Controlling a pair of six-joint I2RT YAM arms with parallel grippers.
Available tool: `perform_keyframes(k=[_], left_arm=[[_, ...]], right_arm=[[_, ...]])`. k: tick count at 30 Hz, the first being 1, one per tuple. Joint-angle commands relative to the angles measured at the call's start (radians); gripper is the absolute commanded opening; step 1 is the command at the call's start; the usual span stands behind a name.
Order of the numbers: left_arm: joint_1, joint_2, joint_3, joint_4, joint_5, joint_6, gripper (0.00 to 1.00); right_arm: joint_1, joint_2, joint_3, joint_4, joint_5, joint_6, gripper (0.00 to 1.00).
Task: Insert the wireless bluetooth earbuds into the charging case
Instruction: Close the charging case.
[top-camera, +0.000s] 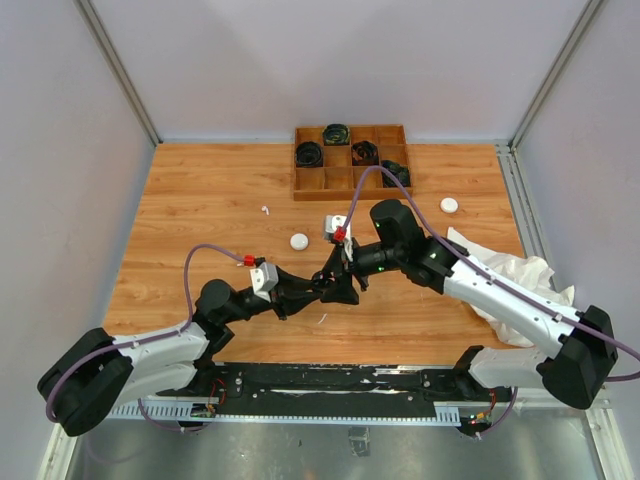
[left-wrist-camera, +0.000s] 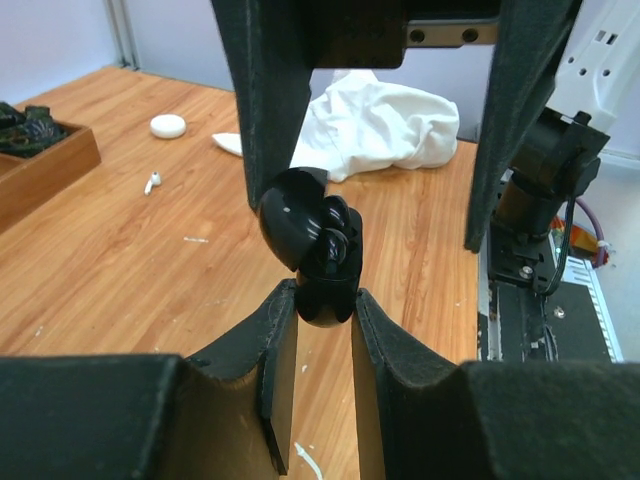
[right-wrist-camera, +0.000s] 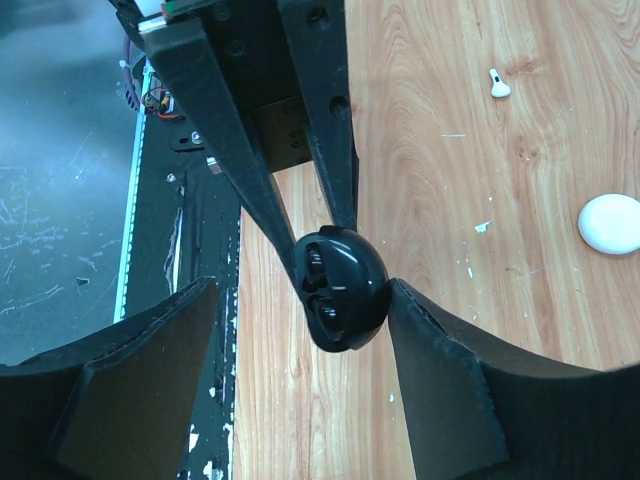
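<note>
My left gripper (left-wrist-camera: 325, 300) is shut on the black charging case (left-wrist-camera: 327, 262) and holds it above the table with its lid (left-wrist-camera: 290, 215) swung open. In the right wrist view the case (right-wrist-camera: 355, 285) shows two empty wells. My right gripper (right-wrist-camera: 300, 292) is open around the case, and its right finger (right-wrist-camera: 440, 370) touches the case's side. In the top view the two grippers meet mid-table, left (top-camera: 338, 286) and right (top-camera: 350, 266). A white earbud (right-wrist-camera: 497, 84) lies loose on the wood.
A wooden divided tray (top-camera: 318, 183) with coiled black cables stands at the back. White round cases lie on the table (top-camera: 299, 241) (top-camera: 449, 205). A crumpled white cloth (top-camera: 510, 275) lies at the right. The white earbud (left-wrist-camera: 152, 183) lies near the puck (left-wrist-camera: 168, 125).
</note>
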Motion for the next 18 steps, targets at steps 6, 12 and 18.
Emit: perform_keyframes(k=[6, 12, 18], left_arm=[[-0.003, -0.032, 0.044, -0.132, -0.074, -0.102, 0.0], [-0.003, -0.057, 0.069, -0.315, -0.158, -0.23, 0.01], [-0.003, 0.029, 0.157, -0.576, -0.198, -0.387, 0.01]], right_arm=[[-0.006, -0.074, 0.004, -0.04, -0.049, -0.044, 0.7], [-0.013, -0.121, -0.038, -0.025, 0.265, 0.023, 0.72], [-0.071, -0.126, -0.085, -0.025, 0.542, 0.113, 0.73]])
